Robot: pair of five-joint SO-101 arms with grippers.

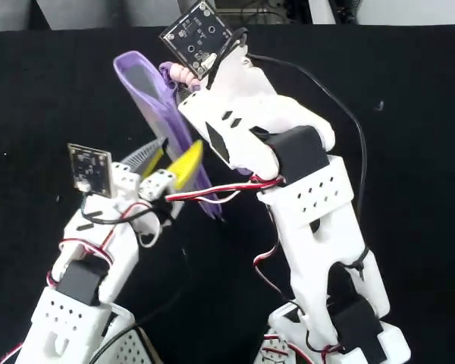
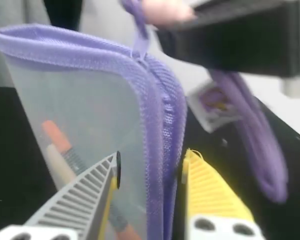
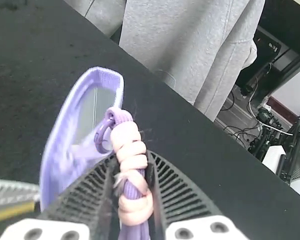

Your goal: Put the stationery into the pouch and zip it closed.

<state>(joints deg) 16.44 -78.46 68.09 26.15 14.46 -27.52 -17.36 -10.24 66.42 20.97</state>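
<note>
High view: left gripper (image 1: 169,159) is about to clamp the pouch (image 1: 140,82) at 6 o'clock so right gripper (image 3: 132,172), pinching the zipper pull (image 3: 129,142), can close it.

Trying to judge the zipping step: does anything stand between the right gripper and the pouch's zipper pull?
Nothing visible does. The right gripper is shut directly on the pull cord, and the left gripper is open around the pouch's edge, pens inside.
</note>
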